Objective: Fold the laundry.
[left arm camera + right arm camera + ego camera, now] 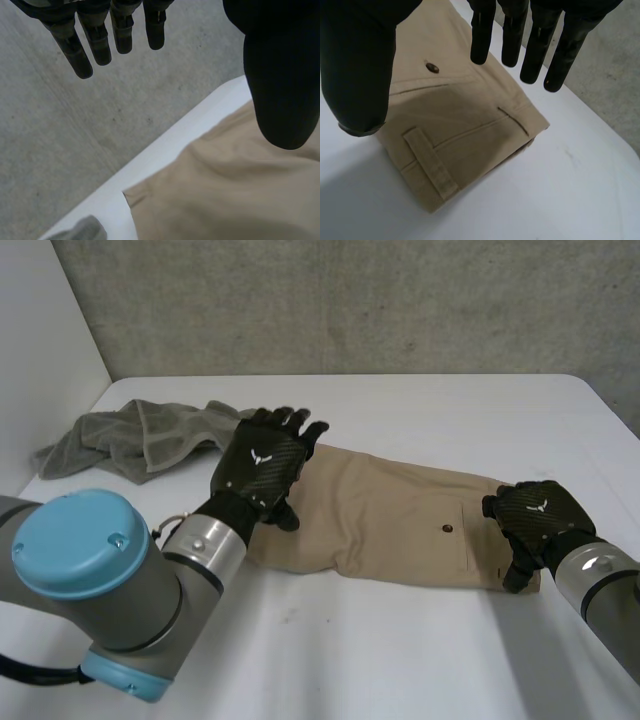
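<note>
White surface under me, and the tan trousers lie flat across its middle, leg on leg, hem end left, waist end right. The grey towel sits bunched at the far left, its edge just short of the hem end; I judge it waits its turn.

My left hand hovers over the hem end, fingers straight and spread, holding nothing. My right hand is over the waist end, thumb and fingers apart, empty too; whether it touches the cloth I can't tell. Below its palm I see the pocket button and a belt loop.

So, as I read it: lengthwise fold done, crosswise fold not yet begun. Next I'd need the left hand down to pinch both hem layers and carry them right onto the waist, while the right hand pins that end flat.
</note>
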`<state>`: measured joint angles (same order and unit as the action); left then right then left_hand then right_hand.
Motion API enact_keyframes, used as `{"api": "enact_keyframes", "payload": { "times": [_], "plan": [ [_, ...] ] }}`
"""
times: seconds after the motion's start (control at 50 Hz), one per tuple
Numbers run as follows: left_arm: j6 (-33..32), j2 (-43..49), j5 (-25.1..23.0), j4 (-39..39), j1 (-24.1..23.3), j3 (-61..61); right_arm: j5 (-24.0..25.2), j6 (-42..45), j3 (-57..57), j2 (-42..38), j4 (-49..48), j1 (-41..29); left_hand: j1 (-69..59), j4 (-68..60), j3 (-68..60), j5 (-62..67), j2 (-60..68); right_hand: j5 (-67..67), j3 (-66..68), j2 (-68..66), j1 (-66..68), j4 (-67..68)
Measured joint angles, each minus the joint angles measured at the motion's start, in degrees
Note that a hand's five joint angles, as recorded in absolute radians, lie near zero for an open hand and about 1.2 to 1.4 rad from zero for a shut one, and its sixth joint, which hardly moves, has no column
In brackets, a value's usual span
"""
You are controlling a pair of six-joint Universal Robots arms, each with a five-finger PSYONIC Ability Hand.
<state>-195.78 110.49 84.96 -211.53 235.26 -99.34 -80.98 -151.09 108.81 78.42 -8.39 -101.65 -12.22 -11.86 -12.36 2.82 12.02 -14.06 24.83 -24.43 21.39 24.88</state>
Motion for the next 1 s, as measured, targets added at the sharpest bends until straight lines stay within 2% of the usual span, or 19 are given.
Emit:
{"api": "enact_keyframes", "payload": {
  "times": [0.14, 0.22, 0.3, 0.34, 0.42, 0.56, 0.68, 0.74, 0.76, 0.8, 0.88, 0.9, 0.92, 0.94, 1.0],
  "plan": [
    [0.6, 0.8, 0.2, 0.0, 0.3, -0.9, 1.0, -1.1, 0.7, -4.2, -5.3, 1.3, 0.0, 0.0, 0.0, 0.0, 0.0, -6.6, 7.3, -7.6, 6.0, 7.1],
    [0.6, 1.4, 0.3, -0.1, 0.6, -0.6, 0.7, -0.8, -0.4, -9.2, -8.7, 1.6, 0.0, 0.0, 0.0, 0.0, 0.0, -11.0, 12.0, -12.3, 9.9, 11.6],
    [0.6, 1.4, 0.3, 0.0, 0.6, -0.6, 0.3, -0.2, -1.6, -12.3, -9.5, 1.8, 0.0, 0.0, 0.0, 0.0, 0.0, -35.0, 38.8, -39.6, 28.0, 38.3],
    [0.6, 1.4, 0.3, 0.0, 0.6, -0.6, 0.0, -0.1, -1.9, -12.8, -9.6, 2.2, 0.0, 0.0, 0.0, 0.0, 0.0, -37.8, 41.4, -42.5, 28.6, 42.3],
    [0.6, 1.4, 0.4, 0.0, 0.7, -0.6, -0.8, 0.1, -2.1, -12.1, -9.7, 4.4, 0.0, 0.0, 0.0, 0.0, 0.0, -37.9, 41.6, -42.6, 28.6, 43.3],
    [0.7, 1.1, 0.6, 0.1, 0.5, -0.7, -0.7, 2.2, -1.3, -6.5, -8.9, 9.5, 0.0, 0.0, 0.0, 0.0, 0.0, -40.3, 41.6, -42.6, 31.9, 43.3],
    [0.7, 0.5, 0.6, 0.7, 0.6, -0.8, 0.2, 11.0, -1.6, -4.3, -7.5, 16.3, 0.0, 0.0, 0.0, 0.0, 0.0, -41.3, 41.6, -43.1, 33.6, 43.4],
    [0.7, 0.4, 0.6, 0.9, 0.6, -0.8, 0.3, 13.7, -2.0, -4.2, -7.0, 17.1, 0.0, 0.0, 0.0, 0.0, 0.0, -41.3, 41.8, -43.1, 33.6, 43.4],
    [0.7, 0.2, 0.7, 1.3, 0.6, -0.8, 0.4, 18.9, -3.2, -3.9, -6.3, 17.3, 0.0, 0.0, 0.0, 0.0, 0.0, -41.3, 42.5, -43.1, 33.6, 43.4],
    [0.7, 0.1, 0.7, 1.4, 0.6, -0.8, 0.4, 21.0, -3.8, -3.8, -6.0, 16.4, 0.0, 0.0, 0.0, 0.0, 0.0, -41.6, 42.9, -43.1, 33.6, 43.4],
    [0.7, -0.1, 0.6, 1.7, 0.6, -0.5, 0.9, 25.4, -6.9, -3.2, -5.6, 8.7, 0.0, 0.0, 0.0, 0.0, 0.0, -42.3, 43.0, -43.3, 34.6, 43.5],
    [0.7, -0.1, 0.6, 1.7, 0.6, -0.5, 0.9, 25.4, -6.9, -3.2, -5.6, 8.7, 0.0, 0.0, 0.0, 0.0, 0.0, -42.3, 43.0, -43.3, 34.6, 43.5],
    [0.8, -0.3, 0.7, 1.8, 0.7, -0.3, 1.2, 26.6, -9.1, -3.2, -5.7, 2.2, 0.0, 0.0, 0.0, 0.0, 0.0, -42.6, 43.0, -43.3, 35.0, 43.5],
    [0.8, -0.4, 0.7, 1.8, 0.7, -0.2, 1.3, 26.7, -9.5, -3.2, -5.7, 1.1, 0.0, 0.0, 0.0, 0.0, 0.0, -42.8, 43.0, -43.4, 35.2, 43.5],
    [1.6, -0.9, 0.7, 1.8, 0.9, 0.3, 2.7, 28.5, -12.0, -4.2, -5.8, -7.8, 0.0, 0.0, 0.0, 0.0, 0.0, -43.3, 43.0, -43.3, 36.1, 43.5]
  ]
}}
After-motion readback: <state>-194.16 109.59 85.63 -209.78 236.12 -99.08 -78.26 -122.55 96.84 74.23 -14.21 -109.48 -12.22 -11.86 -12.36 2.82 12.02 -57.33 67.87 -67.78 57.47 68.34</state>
